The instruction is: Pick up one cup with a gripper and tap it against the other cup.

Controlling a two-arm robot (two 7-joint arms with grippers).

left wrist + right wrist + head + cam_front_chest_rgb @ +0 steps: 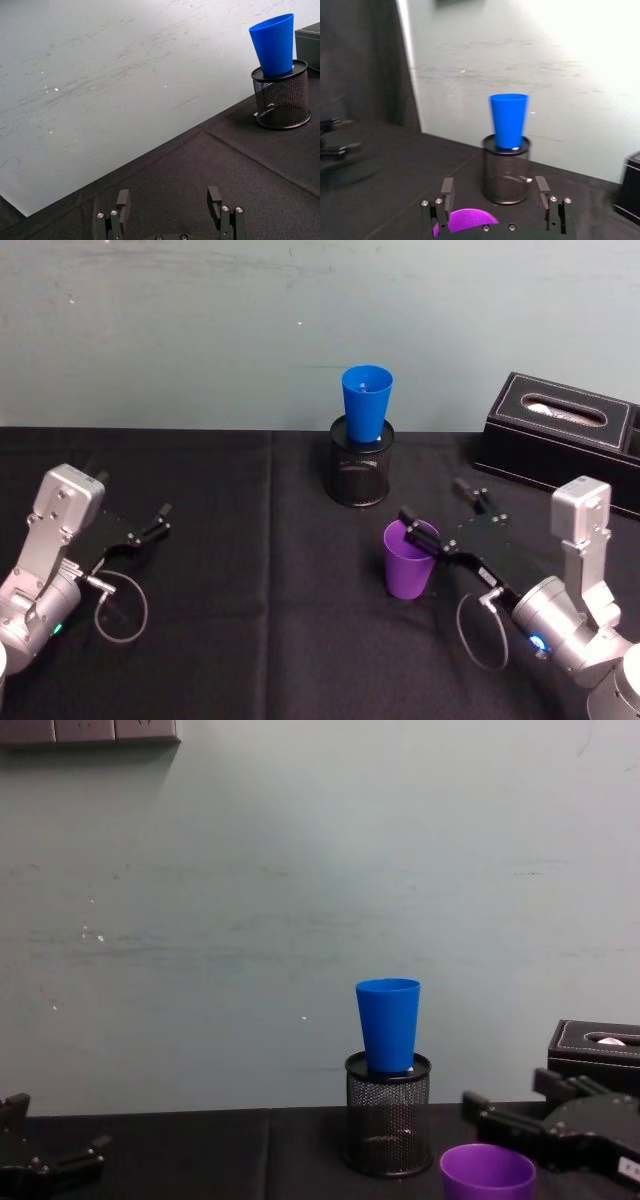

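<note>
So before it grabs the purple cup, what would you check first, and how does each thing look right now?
1. Purple cup upright on the table: ok.
2. Right gripper open: ok.
3. One finger over the purple cup's mouth, other outside, straddling the wall: not yet, both are above the cup.
4. Blue cup standing upright on the mesh pen holder: ok.
5. Whether the blue cup sits firmly enough for a tap: cannot tell.
6. Left gripper open at the far left, away from both cups: ok.
</note>
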